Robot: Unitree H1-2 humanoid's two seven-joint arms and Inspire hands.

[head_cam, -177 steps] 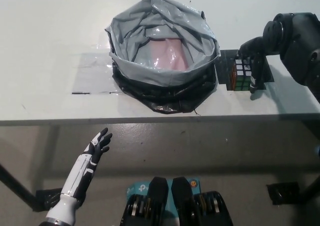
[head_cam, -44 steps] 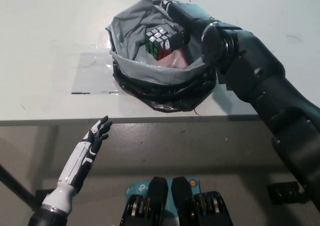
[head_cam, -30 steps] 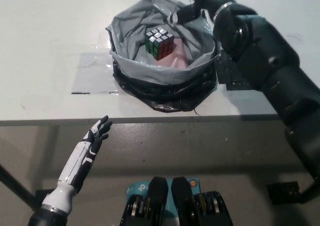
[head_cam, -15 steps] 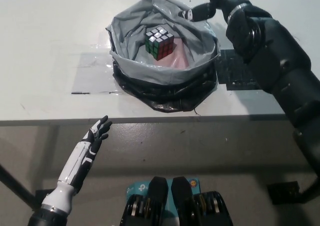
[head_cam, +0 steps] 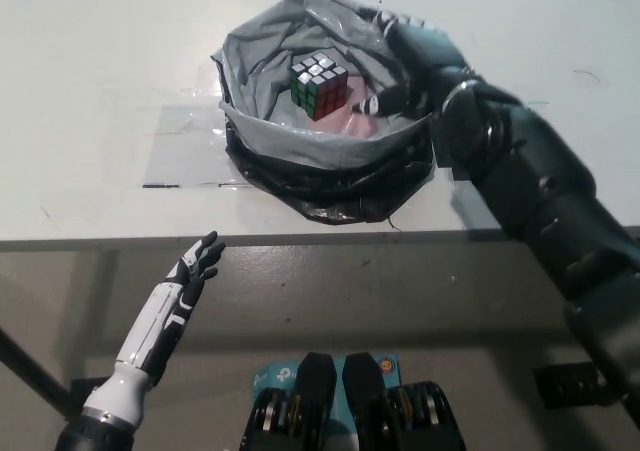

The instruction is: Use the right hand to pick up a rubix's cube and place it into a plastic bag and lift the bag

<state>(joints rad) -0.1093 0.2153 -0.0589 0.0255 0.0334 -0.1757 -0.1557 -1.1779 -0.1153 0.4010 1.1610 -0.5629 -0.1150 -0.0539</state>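
One Rubik's cube (head_cam: 319, 84), one grey plastic bag (head_cam: 270, 136), one white table (head_cam: 90, 91), and two robot hands, the left hand (head_cam: 197, 268) and the right hand (head_cam: 412, 61).

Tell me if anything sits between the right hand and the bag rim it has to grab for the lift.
Nothing visible does. The right hand is already at the bag's right rim, fingers reaching over the edge into the opening. The cube lies inside, apart from the hand. The left hand rests open below the table edge.

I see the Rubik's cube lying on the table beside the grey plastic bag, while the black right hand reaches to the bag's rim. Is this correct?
Not quite: the head view shows the Rubik's cube lying inside the grey plastic bag, not beside it on the table. The black right hand does reach to the bag's rim.
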